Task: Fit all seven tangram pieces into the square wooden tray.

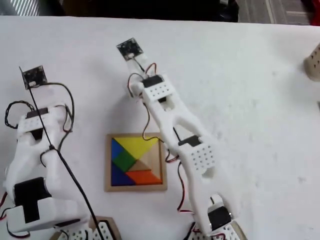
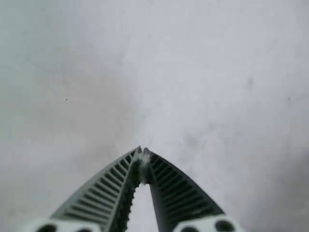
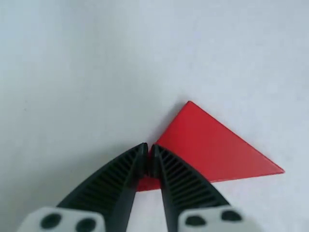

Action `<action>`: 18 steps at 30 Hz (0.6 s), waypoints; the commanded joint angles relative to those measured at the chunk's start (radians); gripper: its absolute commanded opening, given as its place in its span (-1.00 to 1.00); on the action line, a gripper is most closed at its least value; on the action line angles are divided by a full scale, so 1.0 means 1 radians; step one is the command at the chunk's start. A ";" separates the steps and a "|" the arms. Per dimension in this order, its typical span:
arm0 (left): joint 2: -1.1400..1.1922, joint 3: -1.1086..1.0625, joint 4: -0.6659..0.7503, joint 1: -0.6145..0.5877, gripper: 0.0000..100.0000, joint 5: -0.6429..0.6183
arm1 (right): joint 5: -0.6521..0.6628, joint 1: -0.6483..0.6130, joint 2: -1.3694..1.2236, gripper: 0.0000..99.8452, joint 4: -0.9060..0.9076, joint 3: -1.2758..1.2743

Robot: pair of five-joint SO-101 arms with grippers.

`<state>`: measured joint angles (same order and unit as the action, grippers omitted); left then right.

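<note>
In the high view, the square wooden tray sits at lower centre holding yellow, blue, green and orange pieces. A tan patch may be an open slot, so the task looks nearly done. An arm crowds the tray's right rim. In the left wrist view, the left gripper is clenched empty over bare table. In the right wrist view, the right gripper has its jaws pressed together, tips at the edge of the red triangle, which lies on the table, not yet placed.

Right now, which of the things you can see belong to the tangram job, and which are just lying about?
For the job:
- wooden tray, holding coloured pieces
- red triangle, flat on the table, at the shut tips of the right gripper

Just lying about:
- beige perforated object at the table's right edge
</note>
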<state>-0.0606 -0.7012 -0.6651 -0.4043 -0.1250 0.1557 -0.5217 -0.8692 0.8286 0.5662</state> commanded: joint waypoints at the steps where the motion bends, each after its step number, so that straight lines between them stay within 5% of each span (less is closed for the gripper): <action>1: -0.015 0.028 0.014 -0.008 -0.95 0.005 | -0.002 0.001 -0.065 -0.97 0.302 0.244; 8: -0.015 0.028 0.014 -0.008 -0.95 0.005 | 0.025 0.062 -0.068 -0.96 0.634 0.396; 18: -0.013 0.029 0.014 -0.008 -0.95 0.006 | 0.071 0.068 0.036 -0.96 0.743 0.427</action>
<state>-0.0606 -0.7012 -0.6651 -0.4043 -0.1250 0.2202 -0.4664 -0.9505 1.5574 0.9421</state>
